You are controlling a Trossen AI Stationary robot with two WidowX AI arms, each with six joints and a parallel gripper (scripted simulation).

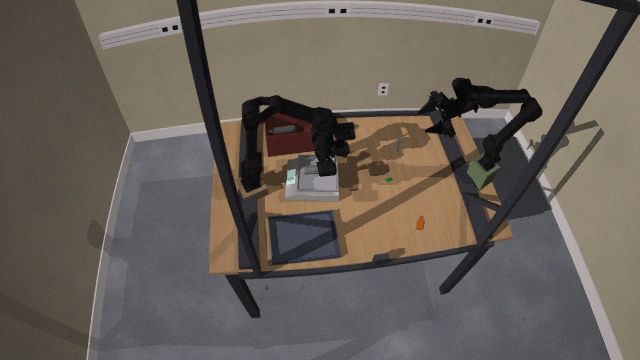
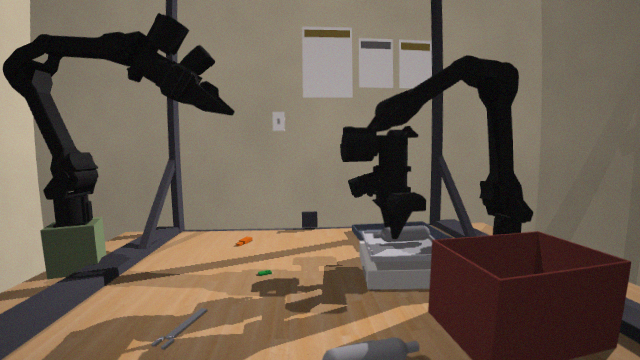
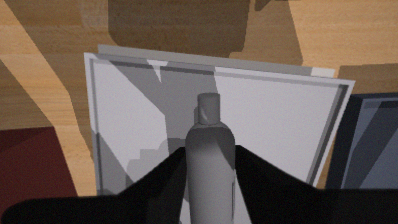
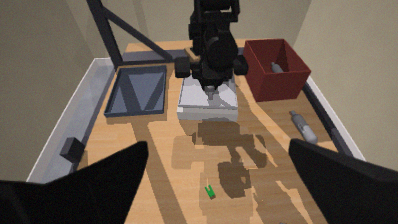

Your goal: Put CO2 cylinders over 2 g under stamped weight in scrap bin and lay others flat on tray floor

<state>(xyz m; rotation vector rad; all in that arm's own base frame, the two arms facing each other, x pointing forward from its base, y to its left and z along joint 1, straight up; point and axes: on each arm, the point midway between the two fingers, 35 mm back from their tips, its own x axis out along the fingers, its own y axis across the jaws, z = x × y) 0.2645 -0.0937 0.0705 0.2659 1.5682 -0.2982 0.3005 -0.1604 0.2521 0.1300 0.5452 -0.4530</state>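
Note:
My left gripper (image 1: 320,173) (image 2: 396,236) (image 3: 210,152) is shut on a grey cylinder (image 3: 210,175) (image 2: 416,232) (image 4: 210,90), low over the pan of the white scale (image 1: 325,196) (image 2: 400,280) (image 4: 207,114). I cannot tell whether it touches the pan or read the display (image 1: 291,177). Another cylinder (image 1: 282,130) (image 4: 276,67) lies inside the red bin (image 1: 290,147) (image 2: 560,310) (image 3: 30,165). A third cylinder (image 2: 370,350) (image 4: 303,127) lies on the table beside the bin. The blue tray (image 1: 271,240) (image 4: 162,90) shows no cylinder. My right gripper (image 4: 219,147) (image 2: 232,112) is open and empty, high above the table.
A grey forked tool (image 1: 400,144) (image 2: 187,323), a small green item (image 1: 388,179) (image 2: 264,273) (image 4: 210,191) and an orange item (image 1: 420,223) (image 2: 244,241) lie on the table. A black block (image 1: 381,258) (image 4: 72,148) is at the table edge. The scale stands between bin and tray.

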